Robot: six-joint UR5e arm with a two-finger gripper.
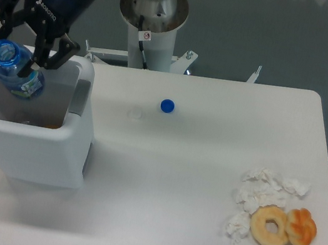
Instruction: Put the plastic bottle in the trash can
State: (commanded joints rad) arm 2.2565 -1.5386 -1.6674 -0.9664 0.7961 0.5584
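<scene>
The plastic bottle (15, 71) is clear and blue-tinted with a white-green label, tilted with its round mouth toward the camera. My gripper (24, 52) is shut on the bottle and holds it over the open mouth of the trash can (52, 141), a large white bin at the table's left. The bottle's lower end hangs just inside the bin's rim. Something orange shows at the bottom inside the bin.
A small blue cap (167, 105) lies on the white table (189, 197) near the middle back. Crumpled white tissues (262, 194) and a pastry ring and a small orange pastry lie at the front right. The arm's base (152, 16) stands behind the table.
</scene>
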